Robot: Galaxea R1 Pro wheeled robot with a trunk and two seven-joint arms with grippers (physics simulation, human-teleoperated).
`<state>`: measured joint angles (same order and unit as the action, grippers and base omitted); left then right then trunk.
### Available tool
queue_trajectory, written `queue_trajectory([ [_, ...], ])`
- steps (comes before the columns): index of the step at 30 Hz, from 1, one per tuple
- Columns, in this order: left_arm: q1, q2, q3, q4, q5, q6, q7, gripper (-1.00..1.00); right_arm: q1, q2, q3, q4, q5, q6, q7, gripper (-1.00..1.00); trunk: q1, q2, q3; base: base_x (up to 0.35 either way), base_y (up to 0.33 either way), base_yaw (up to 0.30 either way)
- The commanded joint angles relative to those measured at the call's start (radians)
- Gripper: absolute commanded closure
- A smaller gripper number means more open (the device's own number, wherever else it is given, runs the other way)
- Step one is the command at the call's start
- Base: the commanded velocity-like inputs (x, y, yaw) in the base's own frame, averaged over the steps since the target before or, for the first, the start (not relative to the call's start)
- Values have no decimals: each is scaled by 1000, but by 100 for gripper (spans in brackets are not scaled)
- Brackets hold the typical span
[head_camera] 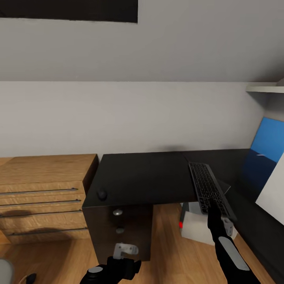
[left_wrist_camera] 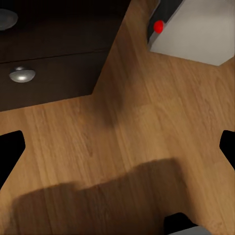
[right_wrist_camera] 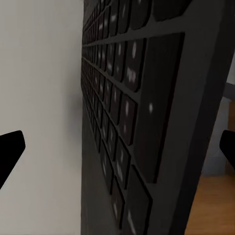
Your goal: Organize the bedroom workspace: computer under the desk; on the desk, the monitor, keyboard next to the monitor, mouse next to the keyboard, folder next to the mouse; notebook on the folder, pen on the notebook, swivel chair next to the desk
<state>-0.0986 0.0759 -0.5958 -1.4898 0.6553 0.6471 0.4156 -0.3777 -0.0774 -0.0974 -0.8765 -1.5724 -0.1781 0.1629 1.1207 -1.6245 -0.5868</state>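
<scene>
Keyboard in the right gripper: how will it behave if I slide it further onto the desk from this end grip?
The keyboard looks like a long, thin, rigid slab, so it should probably move as one piece without sagging. Held by the right gripper at its near end, it may pivot or twist. Its near end overhangs the desk edge, so releasing now might tip it.

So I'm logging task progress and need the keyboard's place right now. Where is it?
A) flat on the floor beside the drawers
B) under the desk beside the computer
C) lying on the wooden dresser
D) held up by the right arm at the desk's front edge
D: in the head view the keyboard sits at the end of the right arm, its near end sticking out past the front edge of the black desk.
</scene>
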Motion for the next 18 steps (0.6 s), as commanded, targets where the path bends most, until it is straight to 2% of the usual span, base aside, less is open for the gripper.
queue_trajectory([
  [1, -1, 1, -2, -1, 10, 1, 10, -100, 0, 0, 1, 1, -11, -3, 5, -100, 0, 0, -1, 98, -46, 0],
  [9, -1, 1, -2, -1, 10, 2, 11, -100, -1, -2, 1, 1, -11, -3, 0, -100, 0, 0, -1, 31, -14, 0],
  [10, -1, 1, -2, -1, 10, 2, 11, -100, 0, -3, 1, 1, -11, -3, 0, 100, 0, 0, -1, 5, -3, 0],
  [18, -1, 1, -3, -1, 10, 2, 11, -100, -1, -5, 2, 1, -10, -3, -16, 100, 0, 0, -1, 1, -1, 0],
])
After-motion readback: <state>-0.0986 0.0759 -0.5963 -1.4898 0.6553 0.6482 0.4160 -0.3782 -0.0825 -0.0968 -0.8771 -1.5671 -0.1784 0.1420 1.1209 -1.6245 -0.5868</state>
